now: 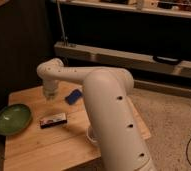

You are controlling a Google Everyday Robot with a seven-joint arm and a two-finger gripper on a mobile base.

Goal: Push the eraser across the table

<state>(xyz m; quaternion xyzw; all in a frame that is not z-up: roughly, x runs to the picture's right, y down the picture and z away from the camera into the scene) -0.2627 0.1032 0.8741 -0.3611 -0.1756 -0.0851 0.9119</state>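
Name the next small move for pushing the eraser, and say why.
Probably lower the shut gripper toward the table beside the eraser. It hangs above and behind the eraser, apart from it, so it must reach the eraser's level before any push.

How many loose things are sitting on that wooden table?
4: green bowl at the left edge, eraser beside it, blue piece behind, white object partly hidden by the arm. The arm may hide more; its hand hangs above.
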